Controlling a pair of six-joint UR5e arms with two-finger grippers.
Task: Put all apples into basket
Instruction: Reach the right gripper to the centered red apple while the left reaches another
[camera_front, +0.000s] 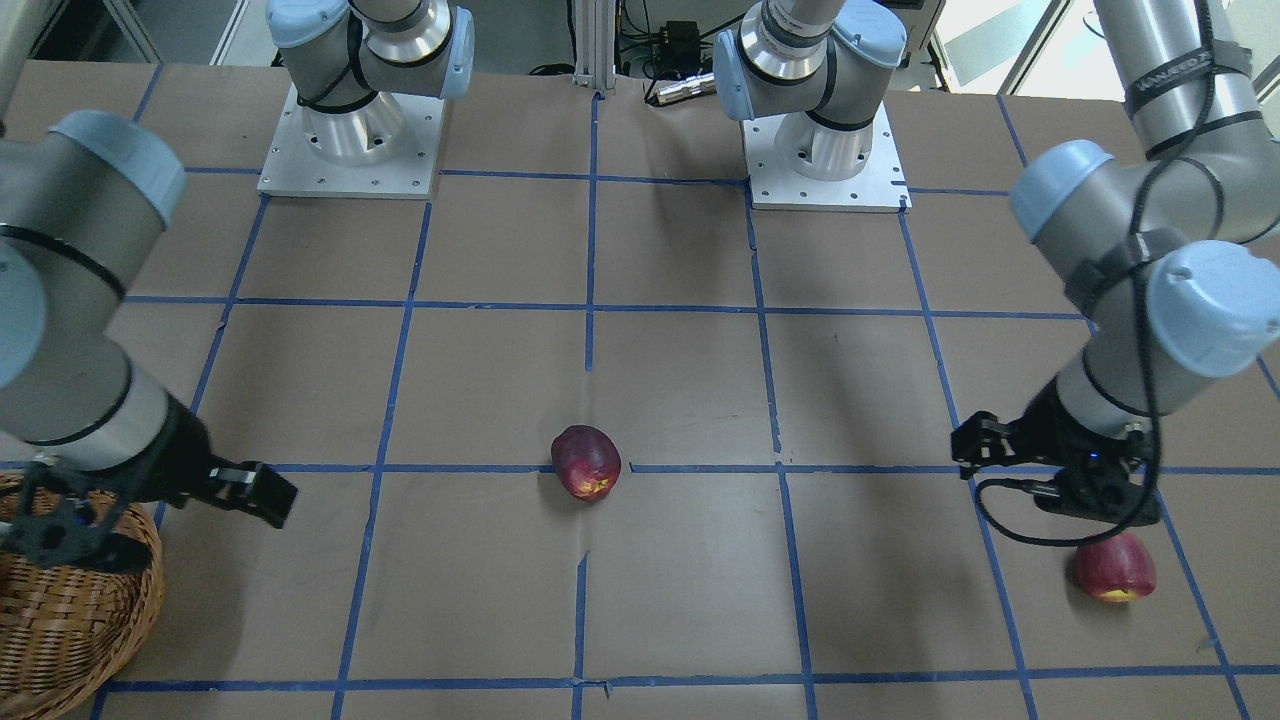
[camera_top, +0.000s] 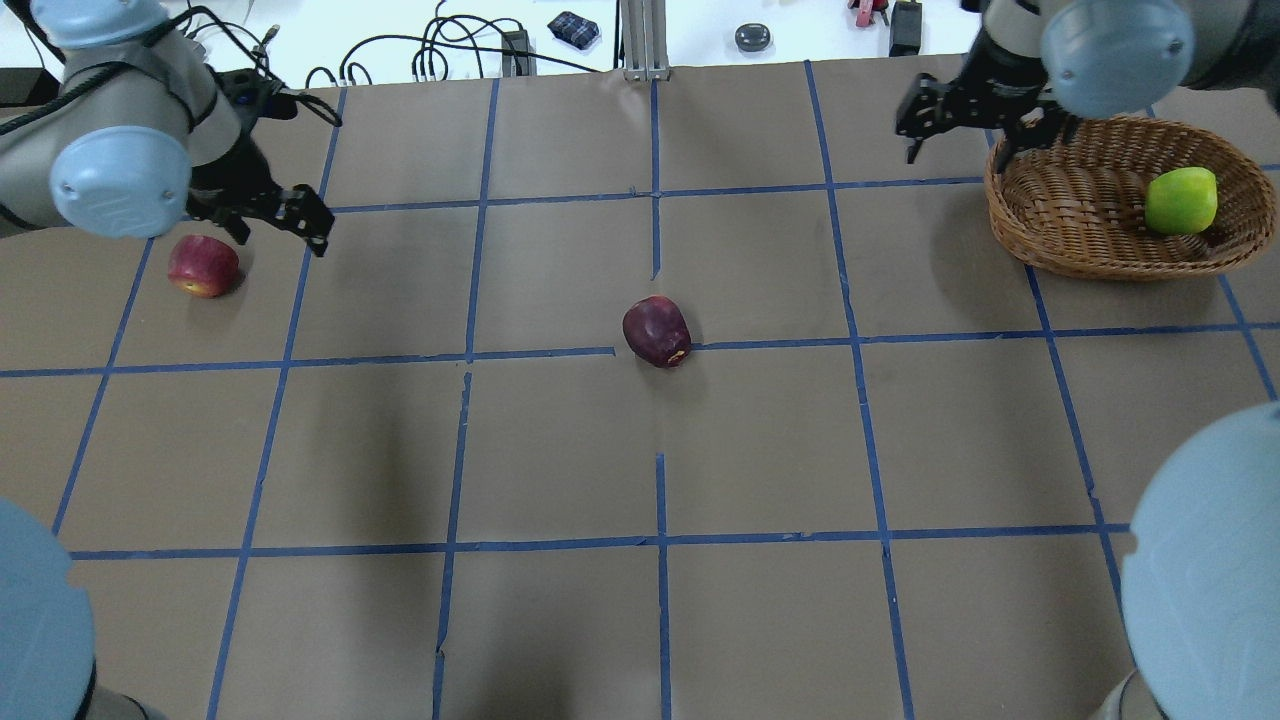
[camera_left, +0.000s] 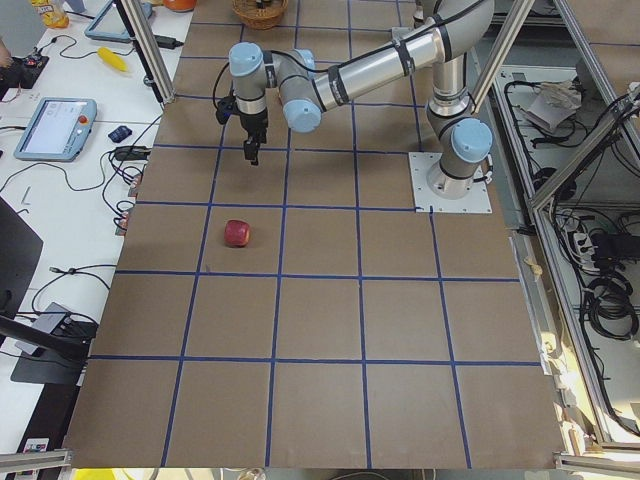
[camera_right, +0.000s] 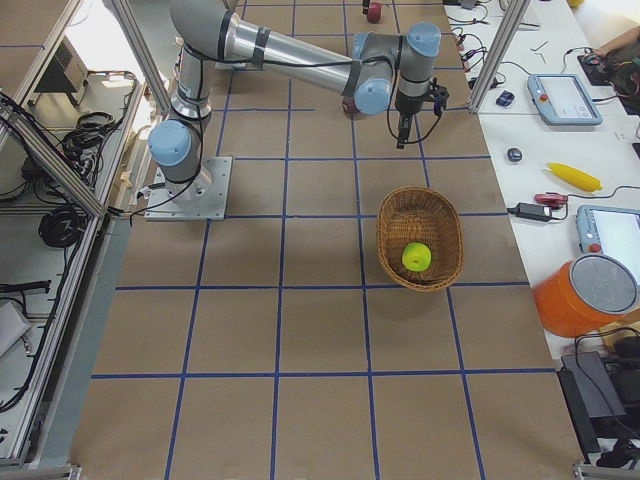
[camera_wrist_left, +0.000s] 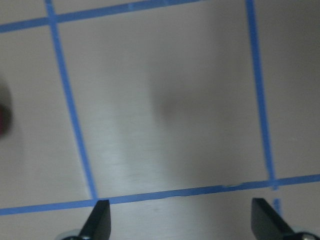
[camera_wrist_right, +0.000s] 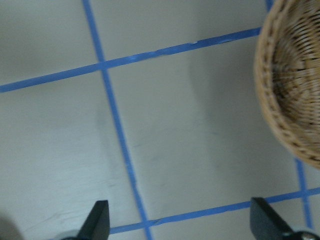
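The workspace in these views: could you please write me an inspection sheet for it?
Surface: brown table with a blue tape grid.
Job's things: green apple in basket; dark red apple at table centre; lighter red apple beside left gripper, apart.
Clutter: nothing seen.
Grippers: left gripper and right gripper open, empty; the right hovers beside the basket.
Cables: cable loop at left wrist; cords beyond the far edge.
Surroundings: teach pendant, orange container.
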